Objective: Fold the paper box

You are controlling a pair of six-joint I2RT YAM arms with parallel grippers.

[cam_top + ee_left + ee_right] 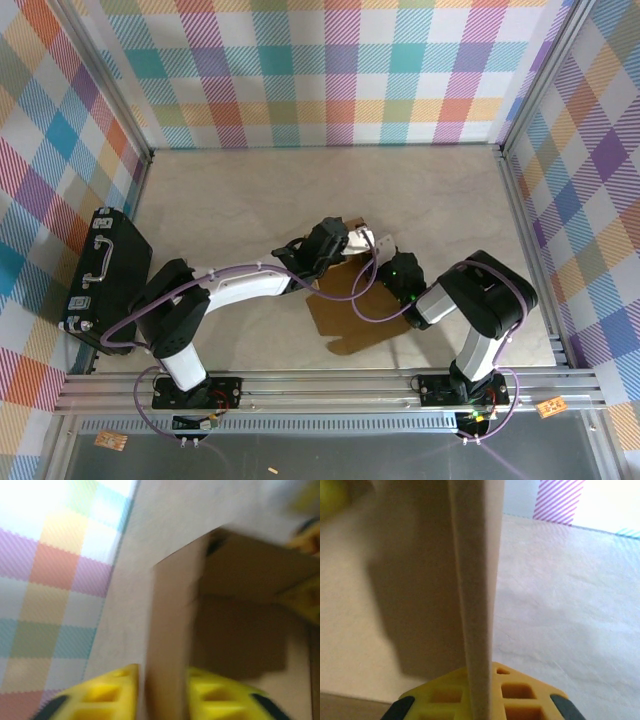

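Left gripper [162, 694] seemingly opening around a panel of the plain brown kraft cardboard box [342, 314], view blurred; right gripper [479, 692] pinching a panel seen edge-on; pale marbled tabletop [250, 200] beneath.

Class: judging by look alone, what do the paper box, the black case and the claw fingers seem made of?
Paper box: matte brown card, probably kraft; thin raw edge in the right wrist view. Black case: seemingly hard plastic, metal-looking latches. Left claw fingers: smooth yellow plastic, apparently moulded with pockets.
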